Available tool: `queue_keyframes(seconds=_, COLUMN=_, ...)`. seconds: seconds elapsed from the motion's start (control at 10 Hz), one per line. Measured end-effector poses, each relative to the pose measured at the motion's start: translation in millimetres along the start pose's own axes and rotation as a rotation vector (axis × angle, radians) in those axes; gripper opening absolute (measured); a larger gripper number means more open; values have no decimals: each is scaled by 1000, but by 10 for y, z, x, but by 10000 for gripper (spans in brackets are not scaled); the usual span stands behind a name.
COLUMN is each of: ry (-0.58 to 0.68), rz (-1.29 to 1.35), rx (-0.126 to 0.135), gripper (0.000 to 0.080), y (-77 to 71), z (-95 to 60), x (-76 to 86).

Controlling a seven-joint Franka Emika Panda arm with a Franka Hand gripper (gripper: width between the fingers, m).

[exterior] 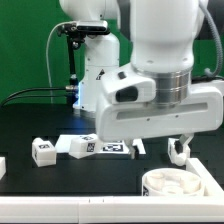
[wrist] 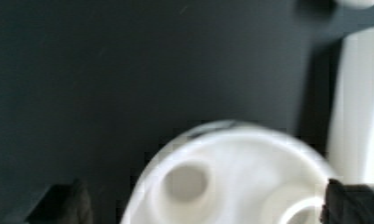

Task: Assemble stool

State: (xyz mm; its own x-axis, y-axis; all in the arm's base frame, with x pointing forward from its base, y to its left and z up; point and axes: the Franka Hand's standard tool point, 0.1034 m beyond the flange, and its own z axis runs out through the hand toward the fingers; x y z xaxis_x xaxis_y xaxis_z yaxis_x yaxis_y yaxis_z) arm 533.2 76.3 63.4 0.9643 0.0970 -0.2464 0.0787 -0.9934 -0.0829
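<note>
The white two-finger gripper [exterior: 180, 150] is hovering right above the round, rimmed white plastic disc seat [exterior: 175, 185], which is sitting on the black table [exterior: 30, 185] down at 5 o'clock in the exterior view. The jaws are standing wide apart with nothing clamped: released, carrying no part.

I'm reading this as moving off from the seat towards the leg behind it, an early step in building the stool, and no leg is looking fitted yet. Short chunky white plastic legs [exterior: 45, 152] with their square tags are lying loose out at 9 o'clock from the seat, well apart from it, with another just behind the seat, and the marker board [exterior: 115, 147] is lying just beside them.

The next move, as I judge it, is calling for moving across until the fingers are straddling the leg behind the seat, then closing squarely so the leg isn't tilting.

The wrist view, though blurred, is giving what the exterior view isn't: the seat framed between the 2 dark fingertips [wrist: 59, 203], and a round socket [wrist: 184, 183] in its face. Only the exterior view is showing clearly where the legs are lying
</note>
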Motion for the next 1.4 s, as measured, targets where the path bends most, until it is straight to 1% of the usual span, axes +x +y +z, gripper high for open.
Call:
queue_keyframes(seconds=0.1, ry=27, rz=30, rx=-16, gripper=649, y=-144, z=27, x=-116)
queue_keyframes(seconds=0.2, ry=34, rz=39, rx=-27, gripper=649, y=-251, z=81, x=-203)
queue_keyframes(seconds=0.4, ry=33, rz=32, rx=-25, gripper=649, y=-192, z=71, x=-173)
queue_keyframes(seconds=0.5, ry=32, rz=31, rx=-26, gripper=649, y=-202, z=76, x=-177)
queue_keyframes(seconds=0.6, ry=43, rz=68, rx=-20, gripper=649, y=-239, z=99, x=-200)
queue_keyframes(seconds=0.7, ry=50, rz=97, rx=-13, gripper=649, y=-328, z=188, x=-323)
queue_keyframes(seconds=0.8, ry=58, rz=108, rx=-12, gripper=649, y=-447, z=295, x=-485)
queue_keyframes(seconds=0.9, ry=58, rz=110, rx=-14, gripper=649, y=-622, z=359, x=-657)
queue_keyframes(seconds=1.0, ry=58, rz=101, rx=-15, gripper=649, y=-676, z=358, x=-687)
queue_keyframes(seconds=1.3, ry=58, rz=107, rx=-15, gripper=649, y=-661, z=387, x=-687)
queue_keyframes(seconds=1.4, ry=65, rz=119, rx=-15, gripper=649, y=-682, z=460, x=-708)
